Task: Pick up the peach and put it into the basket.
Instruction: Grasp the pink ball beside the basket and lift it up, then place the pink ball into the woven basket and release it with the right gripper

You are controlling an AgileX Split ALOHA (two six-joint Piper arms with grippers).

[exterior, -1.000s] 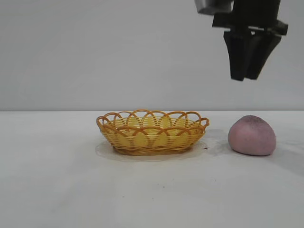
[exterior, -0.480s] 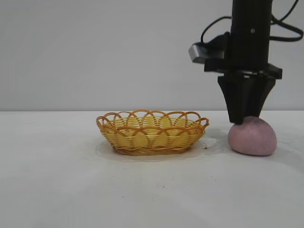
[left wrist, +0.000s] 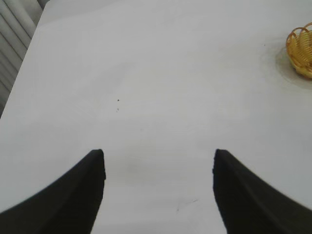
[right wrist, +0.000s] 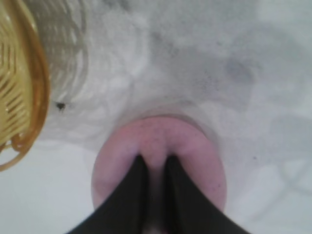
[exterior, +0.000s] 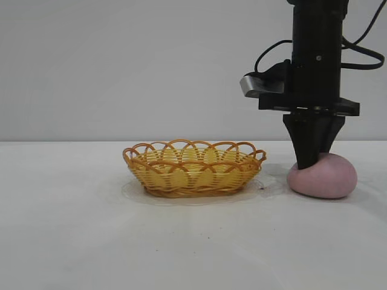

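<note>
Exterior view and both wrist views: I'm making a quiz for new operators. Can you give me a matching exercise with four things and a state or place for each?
Things:
1. peach
2. basket
3. left hand
4. right hand

States:
A. open above bare table
B. empty, on the table
C. pinched at its top, on the table
D. pointing down, closed on the pink lump

Pairs: 1-C, 2-B, 3-A, 4-D

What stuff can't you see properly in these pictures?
- Peach top, exterior view: the right gripper covers it.
- Peach's near side, right wrist view: hidden behind the fingers.
- Basket, left wrist view: cut by the edge.
- Left gripper: missing from the exterior view.
</note>
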